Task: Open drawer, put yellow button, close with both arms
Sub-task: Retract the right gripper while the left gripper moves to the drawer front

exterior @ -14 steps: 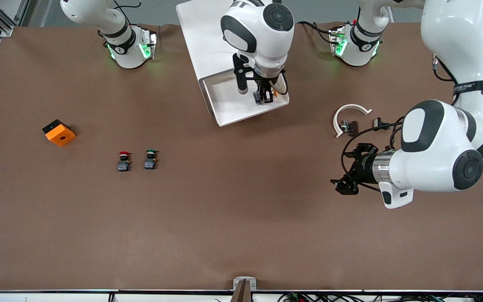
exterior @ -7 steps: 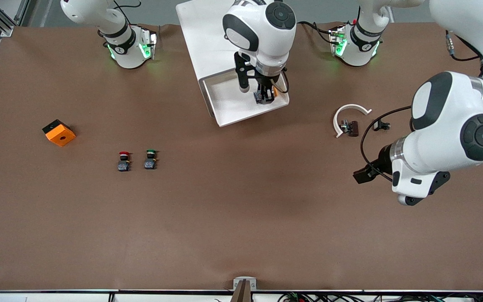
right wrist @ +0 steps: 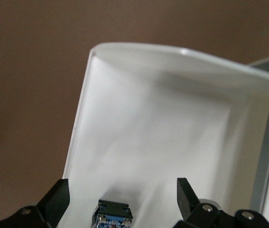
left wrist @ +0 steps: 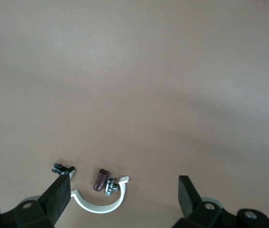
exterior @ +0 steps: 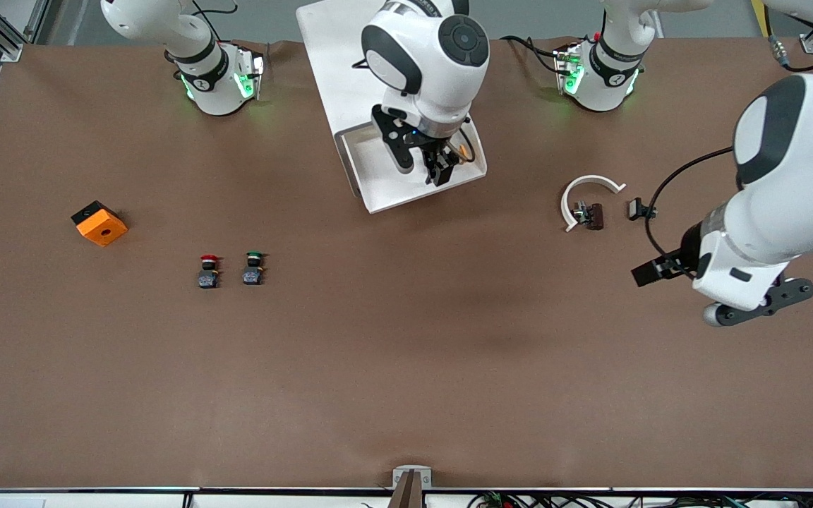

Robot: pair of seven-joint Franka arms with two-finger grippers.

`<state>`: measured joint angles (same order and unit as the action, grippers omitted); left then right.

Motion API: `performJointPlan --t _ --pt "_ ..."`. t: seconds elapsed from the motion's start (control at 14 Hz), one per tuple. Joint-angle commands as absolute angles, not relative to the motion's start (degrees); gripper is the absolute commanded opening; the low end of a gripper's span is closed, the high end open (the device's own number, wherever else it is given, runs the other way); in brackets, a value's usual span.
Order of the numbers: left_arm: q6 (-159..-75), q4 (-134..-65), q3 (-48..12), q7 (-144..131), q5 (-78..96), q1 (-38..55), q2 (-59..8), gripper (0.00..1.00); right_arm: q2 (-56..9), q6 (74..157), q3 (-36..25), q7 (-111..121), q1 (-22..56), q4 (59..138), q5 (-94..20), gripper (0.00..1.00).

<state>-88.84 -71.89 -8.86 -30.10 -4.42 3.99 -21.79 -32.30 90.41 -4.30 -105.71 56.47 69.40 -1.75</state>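
Note:
The drawer (exterior: 385, 194) is pulled out of the white cabinet (exterior: 336, 63), and its white tray (right wrist: 139, 123) is open to view. The yellow button (exterior: 461, 149) lies in the tray, mostly hidden under the right gripper in the front view. Its black and blue body (right wrist: 112, 214) shows in the right wrist view. My right gripper (exterior: 424, 166) hangs open just above it, with the fingers apart on either side (right wrist: 122, 190). My left gripper (exterior: 648, 272) is open and empty over bare table near the left arm's end (left wrist: 123, 186).
A red-capped button (exterior: 208, 271) and a green-capped button (exterior: 253, 269) stand side by side toward the right arm's end. An orange block (exterior: 99, 223) lies nearer that end. A white half-ring clamp (exterior: 586, 190) with small metal parts (left wrist: 103, 180) lies beside the left gripper.
The right gripper has let go of the yellow button in the tray, opened and turned above it. The left arm has swung away toward its own end of the table.

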Motion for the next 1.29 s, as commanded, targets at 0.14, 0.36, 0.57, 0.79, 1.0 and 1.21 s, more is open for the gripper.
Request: performJointPlan --t 0.14,0.36,0.57,0.79,1.0,1.21 --pt "-89.6 -79.4 -9.4 -25.4 -5.2 1.6 -14.8 1.0 -25.8 82.8 -3.5 -77.5 47.2 69.1 -2.7 1.0" --pt "-89.6 -81.3 -9.4 -23.6 -4.7 1.1 -12.8 1.0 -23.0 80.3 -3.6 -60.2 39.8 69.1 -2.8 1.0" --pt "-89.5 -82.5 -9.4 -23.6 -4.7 1.1 -11.4 1.0 -21.4 77.5 -3.7 -44.8 32.6 69.2 -2.7 1.0" --pt "-89.2 -82.5 -9.4 -23.6 -4.6 1.2 -11.5 1.0 -20.9 77.3 -3.8 -32.0 26.0 69.2 -2.5 1.0" --pt "-89.2 -82.4 -9.4 -23.6 -4.6 1.4 -11.6 1.0 -20.9 75.2 -3.9 -19.3 20.1 69.2 -1.7 1.0" --pt "-89.8 -82.4 -9.7 -23.6 -4.4 2.5 -13.3 1.0 -20.5 74.4 -4.0 -9.9 15.2 69.2 -1.1 1.0"
